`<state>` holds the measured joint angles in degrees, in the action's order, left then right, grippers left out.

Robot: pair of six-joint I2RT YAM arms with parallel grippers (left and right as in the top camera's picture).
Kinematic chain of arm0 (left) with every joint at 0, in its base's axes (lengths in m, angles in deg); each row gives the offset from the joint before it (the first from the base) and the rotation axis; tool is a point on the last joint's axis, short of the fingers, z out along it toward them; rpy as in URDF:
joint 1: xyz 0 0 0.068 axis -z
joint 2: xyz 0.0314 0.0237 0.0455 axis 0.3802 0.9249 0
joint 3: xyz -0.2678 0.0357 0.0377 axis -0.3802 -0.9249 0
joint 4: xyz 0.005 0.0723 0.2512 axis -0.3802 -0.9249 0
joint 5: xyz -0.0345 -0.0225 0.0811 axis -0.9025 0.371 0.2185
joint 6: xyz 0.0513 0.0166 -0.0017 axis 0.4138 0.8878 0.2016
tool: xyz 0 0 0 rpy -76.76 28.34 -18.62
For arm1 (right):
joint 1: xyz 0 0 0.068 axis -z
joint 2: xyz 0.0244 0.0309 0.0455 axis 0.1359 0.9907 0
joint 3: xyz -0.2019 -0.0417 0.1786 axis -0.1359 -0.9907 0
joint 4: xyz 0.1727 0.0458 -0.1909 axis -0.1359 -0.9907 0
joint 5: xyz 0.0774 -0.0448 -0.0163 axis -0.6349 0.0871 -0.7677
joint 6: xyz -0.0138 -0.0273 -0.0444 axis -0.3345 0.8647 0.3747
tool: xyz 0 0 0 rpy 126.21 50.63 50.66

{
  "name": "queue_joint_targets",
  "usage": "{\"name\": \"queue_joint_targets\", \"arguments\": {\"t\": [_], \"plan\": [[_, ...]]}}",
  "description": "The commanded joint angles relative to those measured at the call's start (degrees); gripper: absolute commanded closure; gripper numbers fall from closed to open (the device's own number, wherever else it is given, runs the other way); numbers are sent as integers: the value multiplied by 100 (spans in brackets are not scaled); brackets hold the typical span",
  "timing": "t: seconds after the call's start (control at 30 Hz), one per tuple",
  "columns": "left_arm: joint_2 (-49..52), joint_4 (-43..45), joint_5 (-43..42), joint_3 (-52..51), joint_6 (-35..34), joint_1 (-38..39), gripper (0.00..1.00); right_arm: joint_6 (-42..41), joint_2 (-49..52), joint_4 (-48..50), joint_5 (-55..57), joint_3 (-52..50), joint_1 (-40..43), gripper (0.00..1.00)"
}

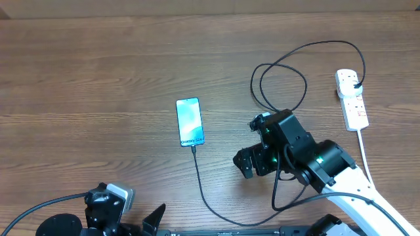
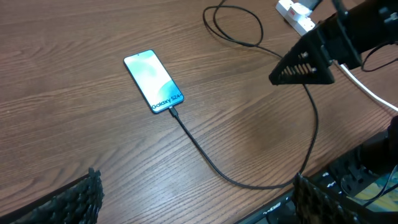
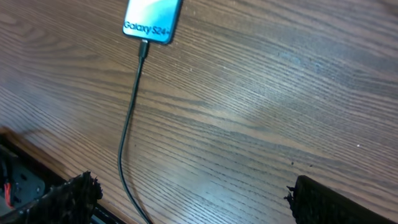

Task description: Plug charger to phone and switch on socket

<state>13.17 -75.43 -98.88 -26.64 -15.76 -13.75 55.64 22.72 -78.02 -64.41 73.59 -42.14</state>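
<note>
The phone (image 1: pixel 189 122) lies flat mid-table with its screen lit, showing "Galaxy" text. The charger cable (image 1: pixel 199 177) has its tip in the phone's bottom edge. It runs toward the front edge, loops behind my right arm, and ends in a white plug (image 1: pixel 357 84) seated in the white socket strip (image 1: pixel 352 105) at the far right. My right gripper (image 1: pixel 252 141) is open and empty, hovering right of the phone. The right wrist view shows the phone (image 3: pixel 152 18), the cable (image 3: pixel 129 124) and the open fingers (image 3: pixel 193 199). My left gripper (image 2: pixel 196 205) is open and empty near the front edge, with the phone (image 2: pixel 153 81) ahead of it.
The strip's thick white cord (image 1: pixel 365 154) runs down toward the right front edge. A dark rail runs along the table's front edge. My right gripper (image 2: pixel 305 62) shows in the left wrist view, above the cable.
</note>
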Motion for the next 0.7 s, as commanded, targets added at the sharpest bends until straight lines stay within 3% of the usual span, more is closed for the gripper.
{"name": "queue_joint_targets", "arguments": {"t": [0.0,0.23,0.33,0.5,0.67], "plan": [[-72,-22,42,-31,-55,4,0,-17,120,39,31,-26,-22,0],[-820,-166,42,-387,-55,-28,0,-17,273,39,31,-26,-22,0],[-1368,247,85,-839,-33,-164,0,-17,273,42,31,-26,-22,0],[-2120,2522,22,-1834,-35,-463,1,-17,273,42,31,-26,-22,0],[-2116,4695,42,-2979,-35,-566,1,-17,271,42,31,-26,-22,0]]}}
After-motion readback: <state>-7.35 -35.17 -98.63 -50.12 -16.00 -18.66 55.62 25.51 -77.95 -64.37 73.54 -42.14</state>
